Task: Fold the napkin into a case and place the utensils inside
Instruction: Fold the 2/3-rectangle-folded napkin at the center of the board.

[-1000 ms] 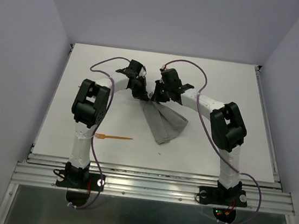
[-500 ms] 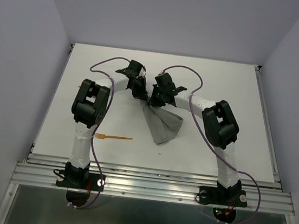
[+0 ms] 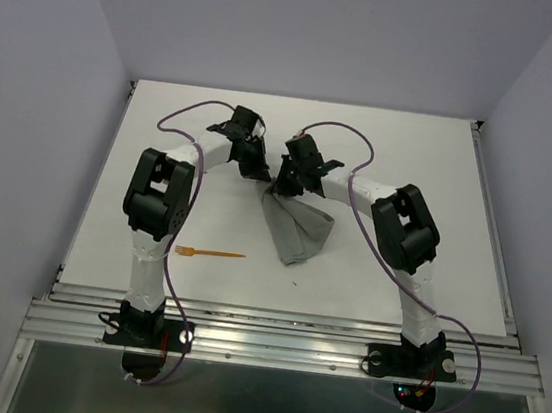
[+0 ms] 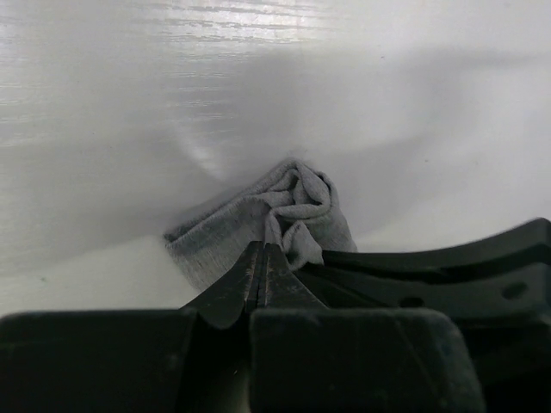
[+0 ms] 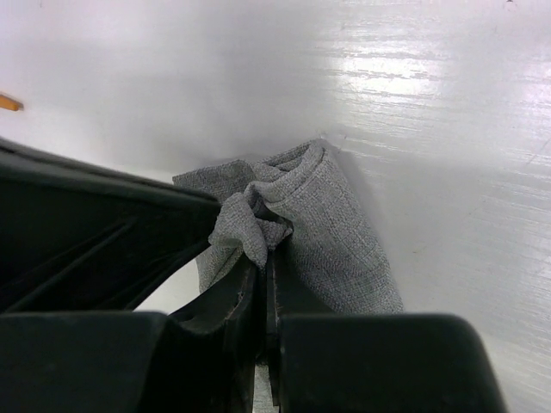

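Left wrist view showed the left gripper (image 4: 263, 258) closed tight at a bunched part of the napkin, though how much cloth, if any, sat between its tips was hard to judge. The right gripper (image 5: 265, 262) was clamped on a crumpled fold of the same cloth. From above, the two met almost tip to tip near the middle of the table (image 3: 413, 153). The napkin fanned out wide from the right gripper, trailing toward 5 o'clock onto the table. The orange fork (image 3: 212, 253) lay flat and well apart, at about 8 o'clock from the grippers. The likely trouble came from the two grippers being so close and the cloth so wadded. A pull could slip any hold the left might have, or lay down a twisted rope rather than a flat fold. A sweeping tail of cloth might also knock the fork.
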{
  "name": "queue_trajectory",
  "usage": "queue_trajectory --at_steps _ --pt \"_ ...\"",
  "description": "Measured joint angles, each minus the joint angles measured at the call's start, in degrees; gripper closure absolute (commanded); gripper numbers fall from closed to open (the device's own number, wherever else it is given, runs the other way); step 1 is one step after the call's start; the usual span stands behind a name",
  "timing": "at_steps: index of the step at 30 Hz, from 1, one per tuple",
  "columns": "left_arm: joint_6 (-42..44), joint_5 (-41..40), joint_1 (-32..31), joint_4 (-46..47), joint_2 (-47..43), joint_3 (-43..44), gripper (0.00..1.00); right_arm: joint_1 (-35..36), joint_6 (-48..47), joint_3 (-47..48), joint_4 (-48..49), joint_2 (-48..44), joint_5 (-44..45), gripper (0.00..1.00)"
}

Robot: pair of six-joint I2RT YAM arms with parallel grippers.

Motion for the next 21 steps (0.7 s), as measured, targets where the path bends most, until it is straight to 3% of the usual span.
queue_trajectory --at_steps 2,5,9,21 --pt "-0.4 0.2 0.5 -0.5 -1.4 -0.1 0.92 0.0 -0.4 0.0 0.4 0.1 -0.1 0.99" --pt "-0.8 1.2 1.2 -0.4 -3.5 -0.1 0.74 0.0 -2.0 -0.4 1.9 0.2 -0.8 0.99" --pt "-1.7 3.2 1.8 1.1 -5.3 -1.3 0.59 0.0 -4.6 -1.0 3.7 0.2 -2.1 0.99" --pt "-3.0 5.4 2.1 2.8 -4.2 -3.3 0.59 0.0 -7.3 -1.3 4.7 0.2 -3.0 0.99"
